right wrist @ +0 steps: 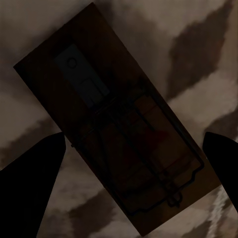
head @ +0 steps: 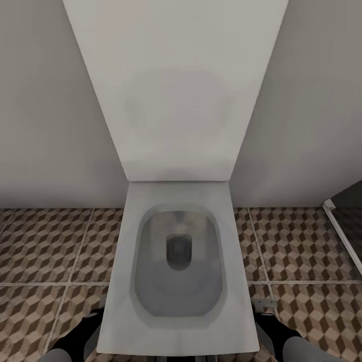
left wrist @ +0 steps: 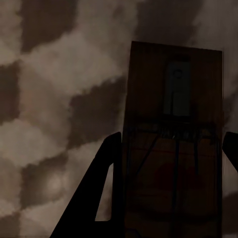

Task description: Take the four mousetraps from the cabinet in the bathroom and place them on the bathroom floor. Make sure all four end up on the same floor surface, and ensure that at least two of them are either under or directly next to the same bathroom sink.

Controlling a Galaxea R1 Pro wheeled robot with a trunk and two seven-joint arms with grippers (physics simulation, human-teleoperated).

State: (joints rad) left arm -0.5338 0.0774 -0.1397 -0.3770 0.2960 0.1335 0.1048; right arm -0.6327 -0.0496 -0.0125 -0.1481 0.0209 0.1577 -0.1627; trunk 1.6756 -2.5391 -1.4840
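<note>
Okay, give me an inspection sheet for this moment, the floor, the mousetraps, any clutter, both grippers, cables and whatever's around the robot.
Surface: bathroom floor, cube-pattern tiles with pale grout lines.
Job's things: one mousetrap seen between the left gripper's fingers, over the patterned floor; another mousetrap lying at an angle between the right gripper's fingers.
Clutter: nothing seen.
Grippers: left gripper fingers flank the trap, grip cannot be told; right gripper fingers spread wide, at its trap's side edges.
Cables: nothing seen.
Surroundings: white toilet with raised lid against a plain wall; dark framed panel at right.
</note>
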